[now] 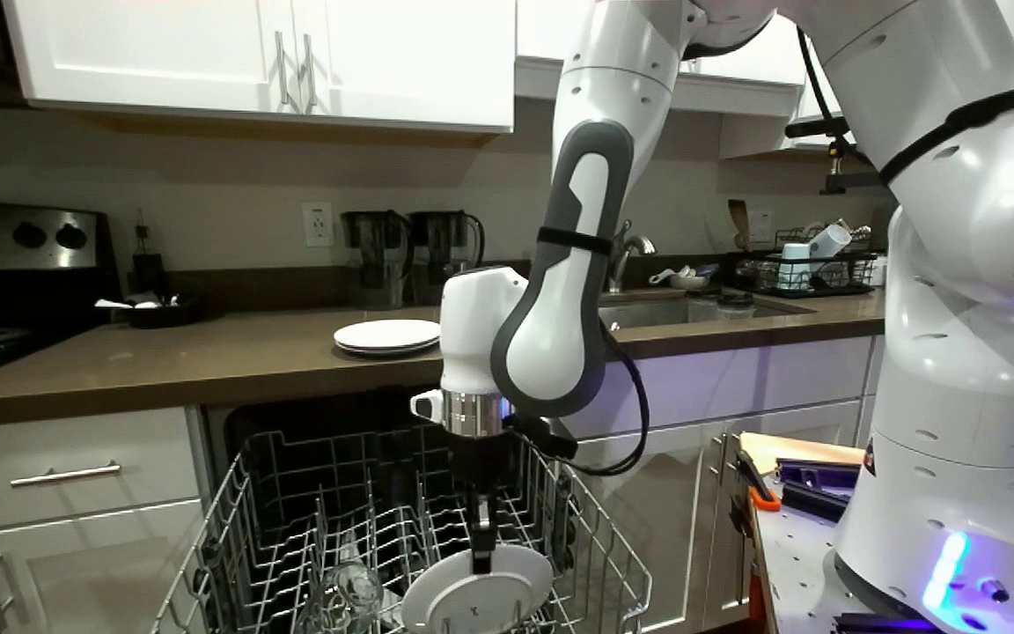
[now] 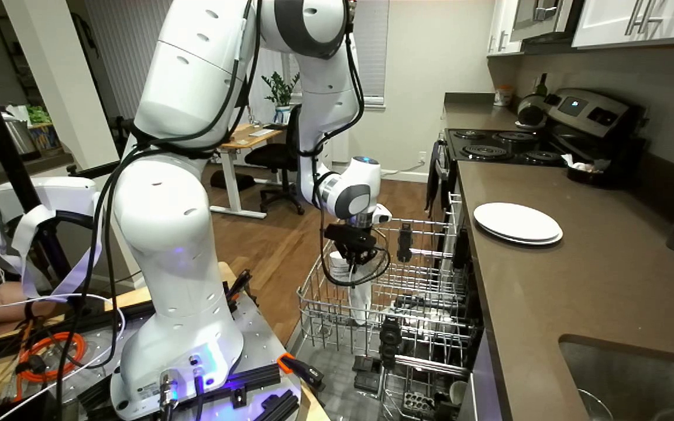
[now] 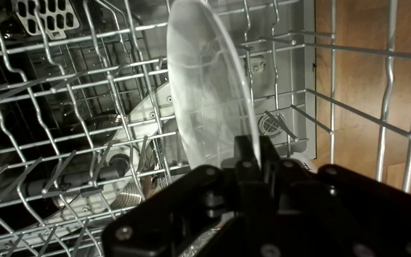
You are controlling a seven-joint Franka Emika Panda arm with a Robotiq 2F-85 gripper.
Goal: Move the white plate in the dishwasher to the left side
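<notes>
The white plate [image 1: 477,592] stands nearly upright on edge at the right part of the dishwasher's pulled-out rack [image 1: 252,541] in an exterior view. It also shows in an exterior view [image 2: 361,298] and, nearly edge-on, in the wrist view [image 3: 209,78]. My gripper [image 3: 253,153] is shut on the plate's rim, with one black finger on each face. In an exterior view my gripper [image 1: 482,550] points straight down at the plate's top edge. The plate's lower edge is out of frame or behind wires, so I cannot tell whether it rests on the tines.
Clear glasses [image 1: 350,592] stand in the rack beside the plate. A white mug [image 2: 339,264] is in the rack behind the gripper. The rack's wire side wall [image 3: 384,103] rises close by. Other white plates [image 2: 517,222] are stacked on the brown counter [image 2: 594,280].
</notes>
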